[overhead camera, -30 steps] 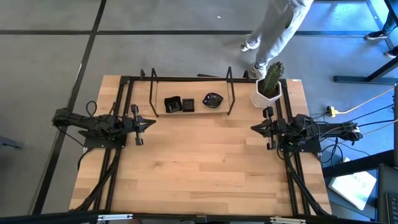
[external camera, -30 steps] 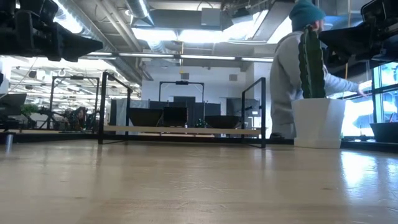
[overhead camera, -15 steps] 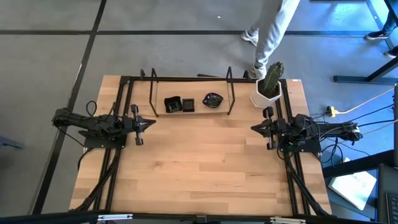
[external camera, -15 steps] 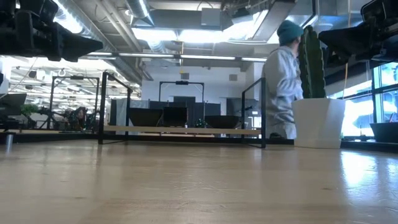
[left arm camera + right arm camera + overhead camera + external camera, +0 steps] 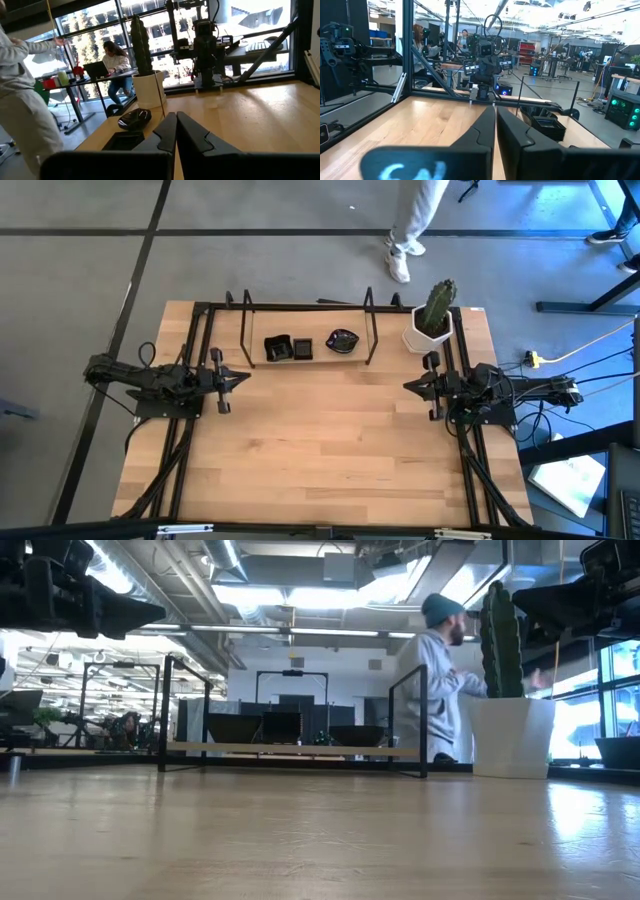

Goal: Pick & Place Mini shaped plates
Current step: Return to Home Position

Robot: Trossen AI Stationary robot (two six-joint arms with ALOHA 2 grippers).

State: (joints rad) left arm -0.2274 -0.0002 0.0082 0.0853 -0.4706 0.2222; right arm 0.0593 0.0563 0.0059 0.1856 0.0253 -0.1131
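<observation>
Three mini shaped plates, glossy black, lie on a narrow wooden shelf [image 5: 322, 358] inside a black frame at the table's far side. Two are squarish stacks [image 5: 278, 348] [image 5: 302, 350] and one is a rounded wavy-edged dish [image 5: 342, 340]. The left wrist view shows the wavy dish [image 5: 135, 118] and a square one [image 5: 122, 142]; the right wrist view shows a square stack [image 5: 547, 127]. My left gripper [image 5: 247, 378] hovers shut at the table's left and my right gripper [image 5: 406, 386] shut at its right. Both point level toward the middle, well short of the plates.
A white pot with a cactus [image 5: 430, 328] stands at the far right corner, next to the frame's right upright [image 5: 371, 330]. A person [image 5: 435, 680] walks on the floor beyond the far edge. Bare wood [image 5: 320, 440] spreads between the arms and toward the near edge.
Both arms have kept still. The person beyond the far edge has stepped away from the cactus pot, toward the left and farther from the table.
</observation>
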